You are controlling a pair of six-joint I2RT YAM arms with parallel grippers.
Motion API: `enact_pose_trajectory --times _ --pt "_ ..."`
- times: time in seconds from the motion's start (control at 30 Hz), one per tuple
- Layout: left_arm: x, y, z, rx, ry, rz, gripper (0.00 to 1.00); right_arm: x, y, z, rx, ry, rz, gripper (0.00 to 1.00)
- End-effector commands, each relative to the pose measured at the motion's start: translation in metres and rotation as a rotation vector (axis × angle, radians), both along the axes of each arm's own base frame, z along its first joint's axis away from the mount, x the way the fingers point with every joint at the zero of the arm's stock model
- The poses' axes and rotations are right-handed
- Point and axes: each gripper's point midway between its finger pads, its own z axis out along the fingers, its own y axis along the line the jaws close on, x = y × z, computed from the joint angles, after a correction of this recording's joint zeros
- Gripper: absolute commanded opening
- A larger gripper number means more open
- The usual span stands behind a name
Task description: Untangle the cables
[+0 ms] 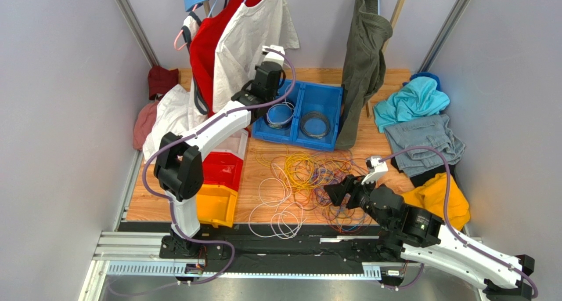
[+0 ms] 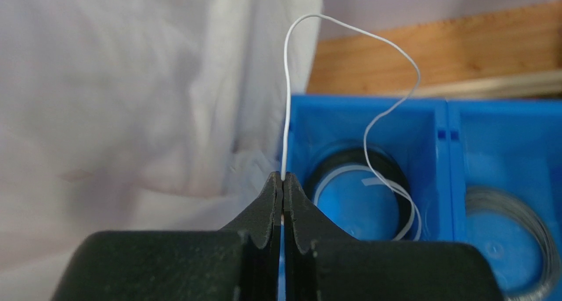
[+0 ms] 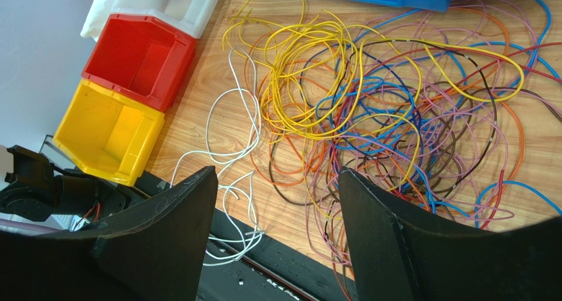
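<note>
Many cables were heaped in one tangle on the wooden table, in front of the blue bin. The right gripper was held wide open and empty above the tangle. The left gripper was closed on a white cable that trailed into the bin's left compartment.

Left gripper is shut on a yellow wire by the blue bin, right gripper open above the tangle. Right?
No: the wire pinched in the left gripper is white, not yellow; the left wrist view shows it. The blue bin and open right gripper above the tangle hold.
</note>
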Motion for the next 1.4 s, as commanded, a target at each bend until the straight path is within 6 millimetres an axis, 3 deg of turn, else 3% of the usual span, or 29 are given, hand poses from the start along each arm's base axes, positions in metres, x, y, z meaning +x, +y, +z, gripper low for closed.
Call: enact_pose_trajectory --times 0.0,0.17,0.3,0.43,0.47,0.53,0.57,0.73,0.8,0.83,0.87,0.9,0.93,1.0,1.03,1.07,1.13,1.17,1.2,1.27,1.3,1.37 --pt "-0.025 -0.027 0.019 -0.169 -0.032 -0.064 0.0 0.003 0.003 0.006 0.037 -0.012 -0.014 0.71" --pt "-0.023 -0.029 -0.02 -0.105 0.069 -0.028 0.0 0.001 0.003 0.005 0.04 0.004 -0.01 0.71" --pt "-0.021 -0.027 -0.033 -0.068 0.093 -0.01 0.0 0.0 0.001 0.003 0.046 0.004 -0.014 0.71" --pt "-0.028 -0.001 -0.048 0.008 0.178 0.141 0.0 0.002 0.001 0.001 0.044 0.002 -0.021 0.71" --pt "-0.038 0.01 -0.06 0.037 0.228 0.175 0.0 0.002 0.002 0.001 0.044 0.0 -0.017 0.71" --pt "-0.048 0.014 -0.071 -0.014 0.261 0.191 0.0 0.002 0.005 0.0 0.042 0.0 -0.012 0.71" --pt "-0.054 0.016 -0.089 -0.016 0.298 0.187 0.0 0.002 0.006 -0.002 0.038 0.001 -0.005 0.71" --pt "-0.05 -0.008 -0.12 -0.075 0.373 0.096 0.0 0.002 0.009 -0.003 0.028 0.009 0.002 0.71" --pt "-0.037 -0.02 -0.108 -0.081 0.351 0.067 0.0 0.002 0.008 -0.003 0.029 0.008 -0.001 0.71" --pt "-0.031 -0.026 -0.117 -0.066 0.365 0.056 0.0 0.002 0.007 -0.002 0.03 0.007 -0.007 0.71" --pt "-0.021 -0.032 -0.103 -0.076 0.345 0.047 0.0 0.002 0.006 -0.002 0.029 0.006 -0.009 0.71" --pt "-0.015 -0.032 -0.103 -0.067 0.347 0.049 0.0 0.003 0.005 -0.002 0.028 0.002 -0.012 0.71" --pt "-0.012 -0.033 -0.115 -0.046 0.38 0.047 0.0 0.003 0.003 -0.001 0.027 -0.001 -0.017 0.71" --pt "0.0 -0.036 -0.102 -0.066 0.362 0.034 0.0 0.004 0.001 -0.001 0.018 -0.004 -0.023 0.71" --pt "0.001 -0.036 -0.102 -0.068 0.367 0.035 0.05 0.004 0.001 -0.001 0.013 -0.006 -0.025 0.71" --pt "0.001 -0.034 -0.1 -0.067 0.365 0.033 0.22 0.005 0.0 -0.002 0.008 -0.007 -0.027 0.71" --pt "-0.003 -0.029 -0.09 -0.073 0.344 0.036 0.37 0.005 0.001 -0.003 0.004 -0.006 -0.025 0.71" --pt "-0.006 -0.026 -0.087 -0.075 0.335 0.041 0.5 0.004 0.002 -0.004 0.005 -0.005 -0.022 0.71" --pt "-0.009 -0.022 -0.07 -0.09 0.303 0.044 0.53 0.005 0.002 -0.003 0.011 -0.007 -0.024 0.71" --pt "-0.015 -0.017 -0.063 -0.103 0.289 0.052 0.59 0.004 0.004 -0.004 0.013 -0.003 -0.014 0.71" --pt "-0.019 -0.012 -0.043 -0.126 0.258 0.056 0.6 0.004 0.004 -0.004 0.013 -0.003 -0.016 0.71" --pt "-0.029 -0.008 -0.035 -0.15 0.25 0.06 0.61 0.003 0.004 -0.004 0.015 0.0 -0.012 0.71"
